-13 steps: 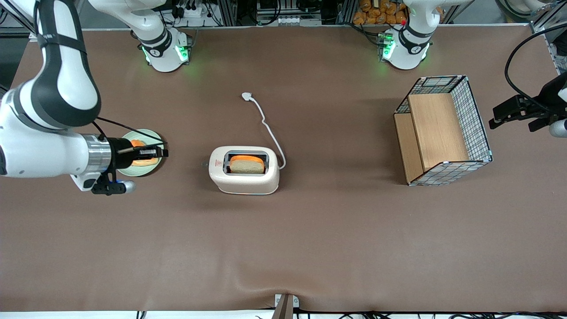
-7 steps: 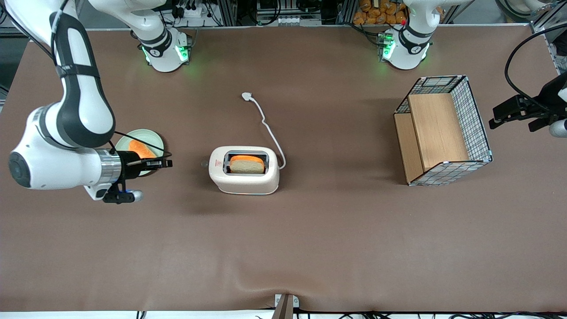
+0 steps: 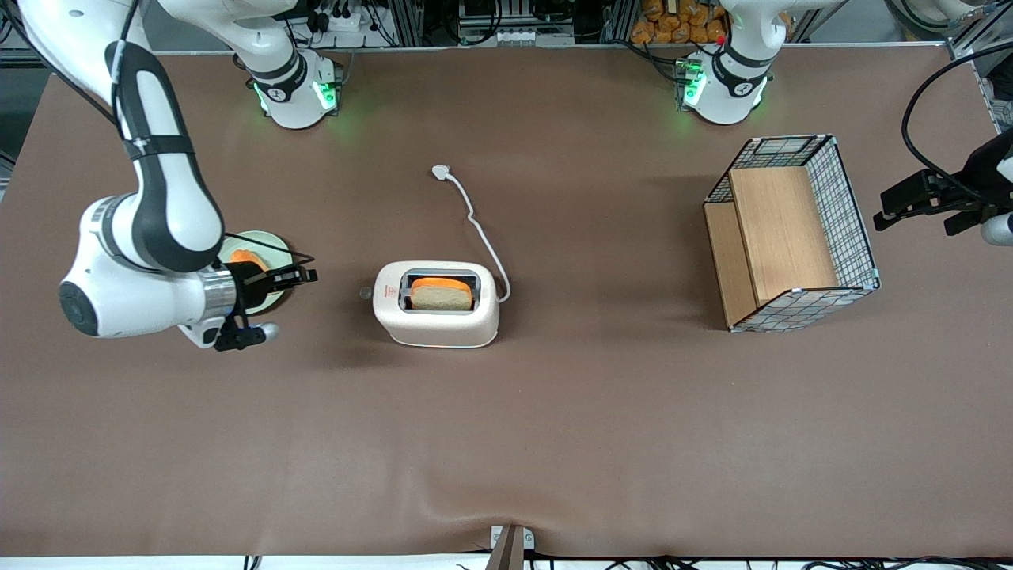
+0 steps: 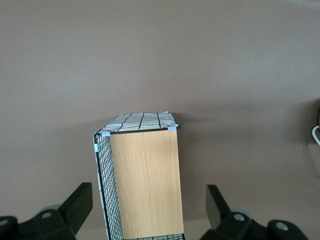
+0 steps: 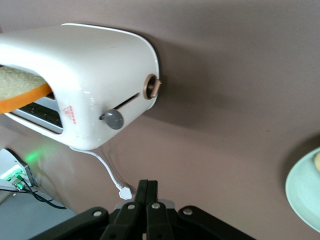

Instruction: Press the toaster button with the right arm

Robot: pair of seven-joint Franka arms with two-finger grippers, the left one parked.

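Glossy white plastic toaster (image 3: 436, 305) with matt grey toaster button (image 5: 113, 120); matt brown table (image 3: 554, 427); wood-panelled wire basket (image 3: 791, 233).

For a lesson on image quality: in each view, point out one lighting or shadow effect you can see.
Front view: green glow spills from the arm base lights onto the table, and the toaster casts a soft shadow. Right wrist view: the toaster's body throws a dark shadow; the gripper, fingers shut, hovers apart from the button. Left wrist view: even light, faint shadow by the basket.

Our gripper (image 5: 147, 192), fingers pressed together, points at the toaster (image 5: 80, 80) and its grey toaster button (image 5: 113, 119).
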